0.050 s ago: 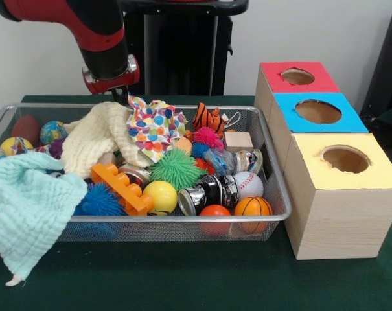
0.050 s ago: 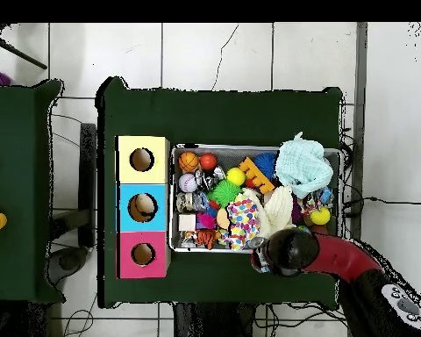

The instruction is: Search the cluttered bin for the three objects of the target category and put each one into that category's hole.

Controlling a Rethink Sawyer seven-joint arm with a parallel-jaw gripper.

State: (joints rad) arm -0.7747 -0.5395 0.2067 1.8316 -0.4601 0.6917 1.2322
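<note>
Robot arm [image 1: 95, 39] reaches into the back of a crowded wire bin [image 1: 276, 194] on a green tabletop [image 1: 183, 278].

The tool [image 1: 120, 97] sits low over a cream cloth [image 1: 98, 139]; how far it is spread cannot be told. Balls, among them a baseball [image 1: 249, 184] and a small basketball [image 1: 253, 208], lie at the bin's end beside three boxes with red [image 1: 298, 78], blue [image 1: 319, 112] and yellow [image 1: 345, 160] holed tops.

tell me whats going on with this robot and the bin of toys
A red and black arm hangs over the back edge of a wire bin crammed with balls, cloths and cans, its pincer just above a cream cloth. Whether it grips anything cannot be told. Beside the bin stand red, blue and yellow boxes with holes.
</note>
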